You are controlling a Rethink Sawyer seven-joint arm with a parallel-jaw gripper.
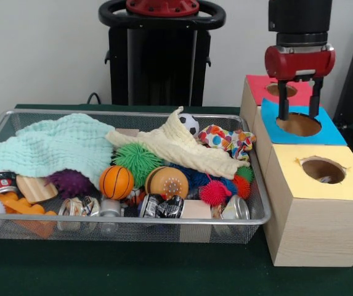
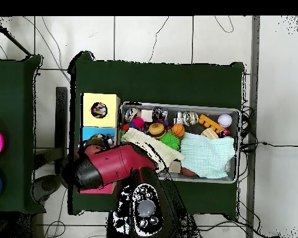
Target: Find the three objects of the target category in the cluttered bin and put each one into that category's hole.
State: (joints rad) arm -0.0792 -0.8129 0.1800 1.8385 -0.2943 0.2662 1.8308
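- White wall behind, dark green tabletop (image 1: 133, 271) under everything
- Left: wire bin (image 1: 259, 217) packed with clutter – mint cloth (image 1: 53, 148), cream cloth (image 1: 176, 148), mini basketball (image 1: 116, 182), spiky balls, cans along the front wall
- Right: wooden box with three holes – red (image 1: 281, 90), blue (image 1: 298, 124), yellow (image 1: 323, 169); something already sits in the yellow one
- Hand (image 1: 298, 116) hangs right over the blue hole, fingers apart, nothing between them
- Key relation: bin lies to the hand's left in the front view, so my guess is the next reach goes back that way
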